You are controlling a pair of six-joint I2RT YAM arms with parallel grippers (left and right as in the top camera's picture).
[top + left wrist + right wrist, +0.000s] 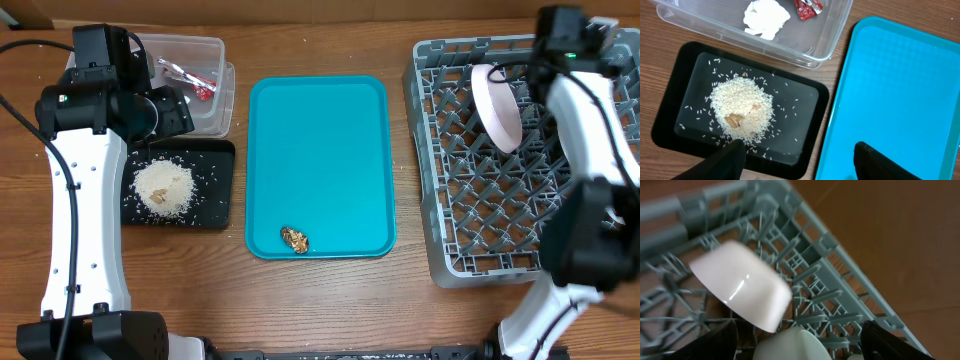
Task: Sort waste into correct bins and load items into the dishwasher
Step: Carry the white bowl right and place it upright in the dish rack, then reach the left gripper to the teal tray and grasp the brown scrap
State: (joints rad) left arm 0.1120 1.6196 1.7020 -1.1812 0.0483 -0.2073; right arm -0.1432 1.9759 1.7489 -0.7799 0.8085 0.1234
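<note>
My left gripper [799, 162] is open and empty above the edge of the black tray [670, 100]. The black tray holds a heap of rice [740, 107] with a small brown scrap [734, 119] on it. The clear tub [835, 30] holds the white tissue [767, 17] and the red wrapper [807, 7]. Another brown scrap [294, 238] lies on the teal tray. My right gripper [800, 347] is open over the grey dish rack [840, 265], above a pale rounded dish [792, 347]. A white bowl [740, 285] lies tilted in the rack. A white plate [497, 105] stands in the rack. Chopsticks are out of view.
The teal tray [320, 160] lies in the middle of the wooden table [330, 300], between the bins on the left and the rack [480, 210] on the right. The right arm [590, 130] covers the rack's right side.
</note>
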